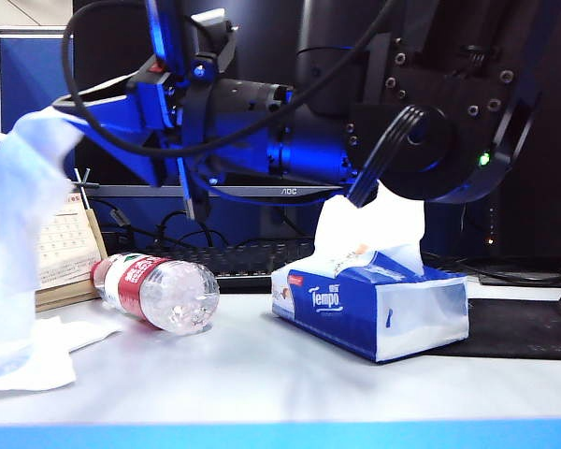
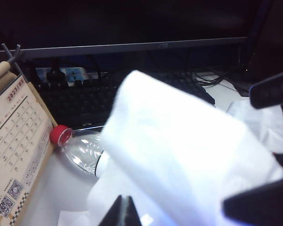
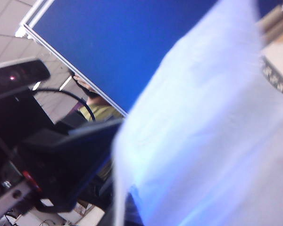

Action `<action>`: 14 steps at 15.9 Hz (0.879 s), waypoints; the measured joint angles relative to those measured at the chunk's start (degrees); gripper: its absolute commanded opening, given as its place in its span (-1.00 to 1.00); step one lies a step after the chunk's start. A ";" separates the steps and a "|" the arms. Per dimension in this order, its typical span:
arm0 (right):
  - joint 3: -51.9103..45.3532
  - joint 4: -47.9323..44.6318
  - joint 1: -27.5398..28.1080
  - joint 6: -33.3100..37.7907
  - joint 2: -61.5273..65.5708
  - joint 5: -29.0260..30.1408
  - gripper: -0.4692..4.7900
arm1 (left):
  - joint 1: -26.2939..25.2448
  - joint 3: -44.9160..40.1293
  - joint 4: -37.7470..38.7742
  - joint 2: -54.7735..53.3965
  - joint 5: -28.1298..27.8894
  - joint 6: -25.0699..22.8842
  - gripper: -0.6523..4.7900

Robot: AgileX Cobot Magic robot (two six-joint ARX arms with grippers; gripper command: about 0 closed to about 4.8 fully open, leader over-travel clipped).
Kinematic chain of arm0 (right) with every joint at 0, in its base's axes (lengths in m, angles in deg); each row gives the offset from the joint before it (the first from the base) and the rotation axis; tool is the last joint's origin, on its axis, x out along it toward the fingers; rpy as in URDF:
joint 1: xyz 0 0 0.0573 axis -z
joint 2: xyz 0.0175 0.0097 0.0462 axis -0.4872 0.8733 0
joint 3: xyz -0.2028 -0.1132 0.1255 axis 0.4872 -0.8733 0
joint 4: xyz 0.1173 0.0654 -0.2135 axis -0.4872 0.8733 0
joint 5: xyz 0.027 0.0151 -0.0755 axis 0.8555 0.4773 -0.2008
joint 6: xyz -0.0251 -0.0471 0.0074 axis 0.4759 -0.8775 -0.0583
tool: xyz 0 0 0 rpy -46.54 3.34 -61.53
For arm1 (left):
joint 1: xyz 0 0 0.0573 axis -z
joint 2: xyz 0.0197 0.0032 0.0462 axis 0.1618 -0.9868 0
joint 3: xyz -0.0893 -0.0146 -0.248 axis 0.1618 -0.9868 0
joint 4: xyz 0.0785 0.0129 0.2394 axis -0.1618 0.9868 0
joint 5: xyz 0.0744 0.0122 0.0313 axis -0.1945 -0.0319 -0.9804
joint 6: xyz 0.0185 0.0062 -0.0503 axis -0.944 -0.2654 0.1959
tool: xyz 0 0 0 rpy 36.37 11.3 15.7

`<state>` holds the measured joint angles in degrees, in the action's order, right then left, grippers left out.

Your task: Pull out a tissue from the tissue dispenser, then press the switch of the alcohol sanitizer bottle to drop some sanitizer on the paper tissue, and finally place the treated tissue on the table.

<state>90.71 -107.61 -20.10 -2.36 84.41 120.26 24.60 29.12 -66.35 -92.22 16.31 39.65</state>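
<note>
One tissue (image 1: 19, 224) is already out of the pack, and it hangs at the left of the exterior view, from high above the table (image 1: 290, 383) down to the white surface, where its lower end lies crumpled near the light blue front edge. The right gripper (image 1: 67, 114) has reached across to that side and is closed on the upper edge of the sheet; in its own wrist view the paper fills about half the picture. Just behind the hanging sheet a water bottle (image 1: 159, 292) with a red label lies on its side, and the tissue dispenser (image 1: 374, 313) stands to the right of it, well apart, with the next sheet standing up from its slot. Of the left gripper (image 2: 124, 213) I see only a dark tip at the edge of its wrist view, but it is closed. Farther back are a desk calendar (image 1: 65, 248), a keyboard (image 1: 234, 257) and a monitor (image 1: 262, 191). The alcohol sanitizer bottle and its switch appear in no view. I judge the step in hand is to bring the tissue to the pump. To do it well, the right gripper should keep its hold firm, lift the sheet clear of the table and the lying bottle, and hold a flat part under the spout before the left gripper presses.
</note>
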 measured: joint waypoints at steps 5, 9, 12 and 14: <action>0.02 -2.56 -2.36 2.93 0.04 -0.55 -0.84 | 0.00 0.00 0.00 0.00 0.00 0.00 -0.78; 0.04 -2.60 -2.23 3.34 1.55 -2.62 -0.84 | 0.00 0.00 -0.02 0.02 -0.02 0.02 -0.78; 0.02 -2.25 -2.51 3.34 3.23 -2.10 -0.84 | 0.00 0.00 0.00 0.02 -0.02 0.00 -0.78; 0.02 -2.01 -4.11 3.34 3.91 -0.55 -0.84 | 0.00 0.00 -0.02 0.00 -0.02 0.00 -0.78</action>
<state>90.74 -109.62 -24.21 0.99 88.32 119.71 24.60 29.12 -66.37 -92.22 16.29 39.65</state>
